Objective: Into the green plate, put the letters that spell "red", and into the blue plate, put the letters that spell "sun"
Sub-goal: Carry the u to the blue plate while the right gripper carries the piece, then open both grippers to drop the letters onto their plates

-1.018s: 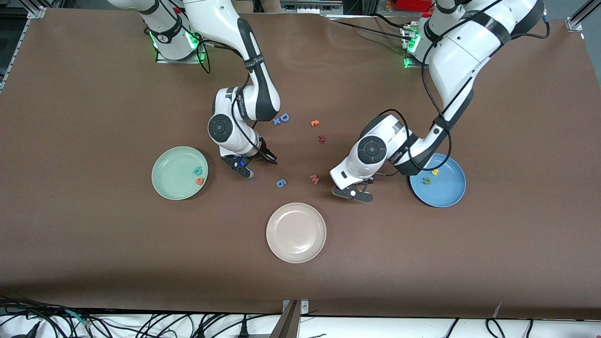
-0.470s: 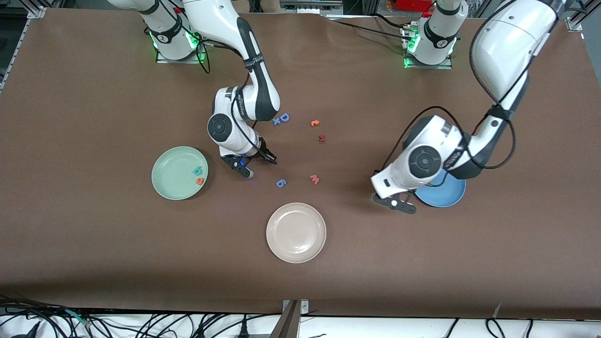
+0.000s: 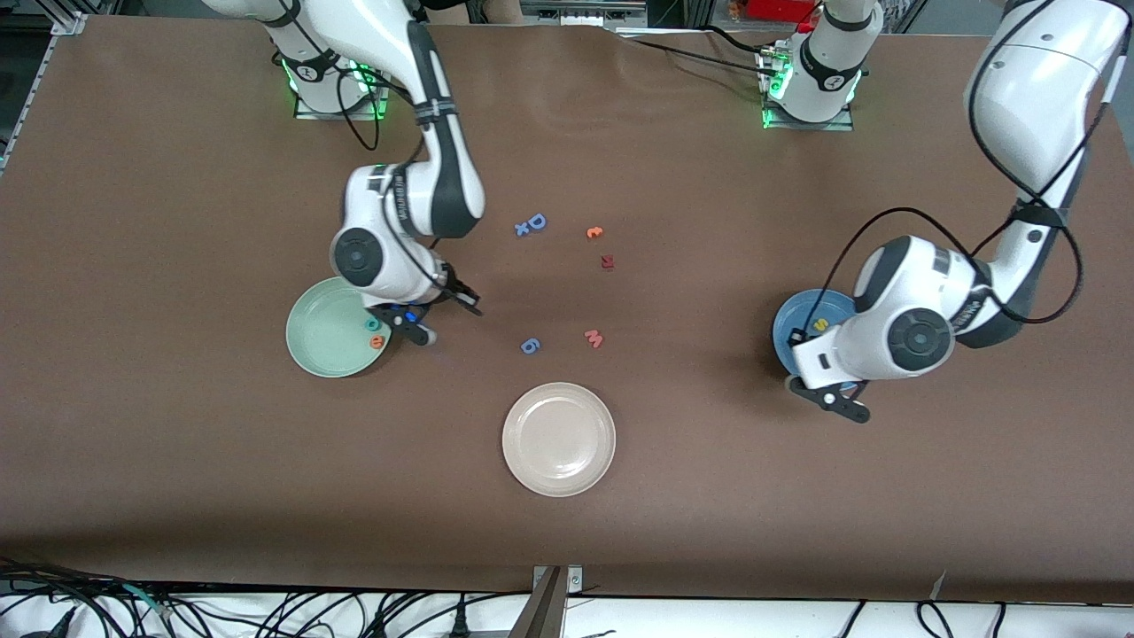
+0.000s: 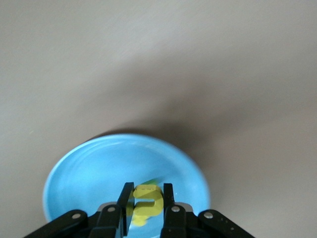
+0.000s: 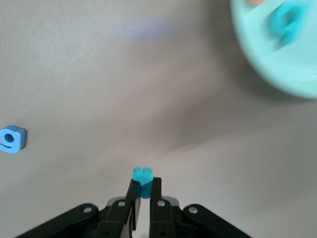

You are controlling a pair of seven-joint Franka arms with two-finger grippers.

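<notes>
My right gripper [image 3: 415, 328] is shut on the teal r [image 5: 144, 180] and hangs over the table just beside the green plate [image 3: 321, 332]. In that plate lie the teal d [image 3: 372, 325] and the orange e [image 3: 377, 340]; the right wrist view shows the green plate [image 5: 277, 64] and the d [image 5: 287, 22]. My left gripper [image 3: 835, 399] is shut on the yellow u [image 4: 147, 200] above the blue plate [image 4: 94, 173]. My left arm hides much of the blue plate [image 3: 787, 330]. The yellow s [image 3: 820, 325] lies in it. The olive n is hidden.
A beige-white plate [image 3: 558, 439] sits nearest the front camera at mid-table. Loose letters lie between the arms: a blue 6-like letter [image 3: 530, 346], a pink m [image 3: 594, 338], a dark red letter [image 3: 607, 261], an orange letter [image 3: 594, 232] and a blue D [image 3: 535, 221].
My left arm has swung from mid-table to above the blue plate with the yellow u. My right arm has carried the teal r toward the green plate.
</notes>
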